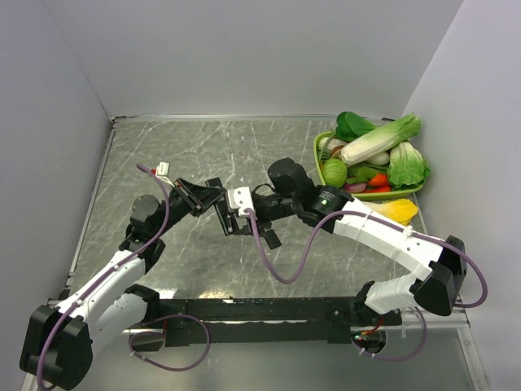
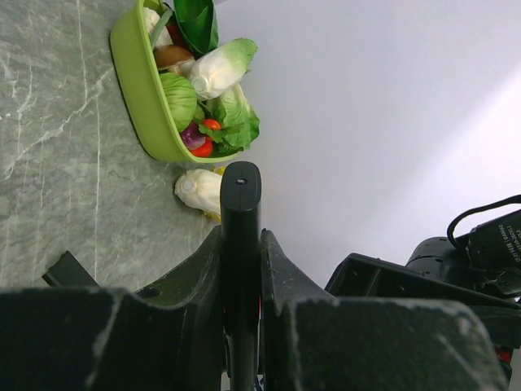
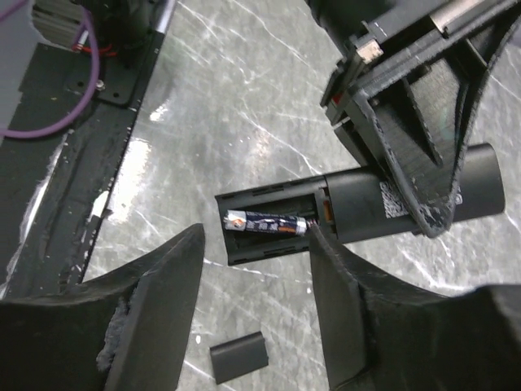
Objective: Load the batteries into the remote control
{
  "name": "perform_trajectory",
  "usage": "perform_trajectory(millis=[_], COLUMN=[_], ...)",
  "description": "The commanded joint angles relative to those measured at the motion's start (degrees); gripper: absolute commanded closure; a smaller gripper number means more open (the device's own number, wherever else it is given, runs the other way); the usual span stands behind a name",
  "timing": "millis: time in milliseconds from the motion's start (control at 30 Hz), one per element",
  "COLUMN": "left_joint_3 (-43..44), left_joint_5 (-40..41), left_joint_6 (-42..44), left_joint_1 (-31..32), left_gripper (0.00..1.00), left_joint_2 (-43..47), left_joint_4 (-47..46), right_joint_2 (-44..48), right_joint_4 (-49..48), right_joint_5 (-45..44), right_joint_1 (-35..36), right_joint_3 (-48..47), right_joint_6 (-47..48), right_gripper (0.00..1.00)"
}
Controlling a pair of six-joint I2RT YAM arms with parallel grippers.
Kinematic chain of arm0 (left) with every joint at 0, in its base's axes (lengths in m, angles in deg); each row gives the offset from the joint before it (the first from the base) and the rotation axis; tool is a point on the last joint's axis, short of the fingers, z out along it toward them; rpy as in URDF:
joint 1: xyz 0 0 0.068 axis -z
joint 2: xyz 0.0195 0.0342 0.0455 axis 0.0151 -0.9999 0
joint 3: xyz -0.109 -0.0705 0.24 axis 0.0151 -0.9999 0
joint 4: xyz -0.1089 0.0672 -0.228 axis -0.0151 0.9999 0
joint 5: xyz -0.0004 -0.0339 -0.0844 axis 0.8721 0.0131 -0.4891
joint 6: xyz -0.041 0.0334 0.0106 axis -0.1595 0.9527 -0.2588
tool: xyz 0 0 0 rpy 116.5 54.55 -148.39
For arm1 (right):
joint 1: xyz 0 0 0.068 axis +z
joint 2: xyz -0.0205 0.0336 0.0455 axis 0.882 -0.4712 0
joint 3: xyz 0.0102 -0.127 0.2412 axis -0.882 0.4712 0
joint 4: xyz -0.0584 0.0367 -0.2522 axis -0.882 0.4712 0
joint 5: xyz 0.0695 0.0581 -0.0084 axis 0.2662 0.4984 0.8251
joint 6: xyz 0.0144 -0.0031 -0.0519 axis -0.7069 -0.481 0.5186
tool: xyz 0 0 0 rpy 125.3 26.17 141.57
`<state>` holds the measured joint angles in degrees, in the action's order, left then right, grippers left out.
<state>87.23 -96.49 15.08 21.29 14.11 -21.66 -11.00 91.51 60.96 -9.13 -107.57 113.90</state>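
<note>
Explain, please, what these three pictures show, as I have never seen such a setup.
These are two robot arms bolted to a grey table. One picture looks down from above; the other two come from a camera on each wrist. The left tool is clamped on the remote control, whose battery bay is open. One battery lies in the bay. The right tool hangs open, close by it. A small black cover lies on the table, and a green tray of vegetables stands at the far right.
</note>
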Motion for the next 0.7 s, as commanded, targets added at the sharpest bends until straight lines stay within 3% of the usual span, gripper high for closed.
perform_trajectory(millis=[0, 667], left_joint_3=[2.68, 2.95], left_joint_5=[-0.77, -0.42], left_joint_6=[-0.02, -0.02], left_joint_1=[-0.30, -0.39], left_gripper=[0.99, 0.99], left_joint_2=[0.18, -0.08], left_joint_4=[-1.67, -0.62], right_joint_2=[1.19, -4.70], right_joint_4=[0.13, 4.79], right_joint_5=[4.42, 4.52], right_joint_1=[0.60, 3.15], right_joint_3=[-2.89, -7.02], right_joint_6=[-0.02, 2.79], right_gripper=[0.37, 0.42])
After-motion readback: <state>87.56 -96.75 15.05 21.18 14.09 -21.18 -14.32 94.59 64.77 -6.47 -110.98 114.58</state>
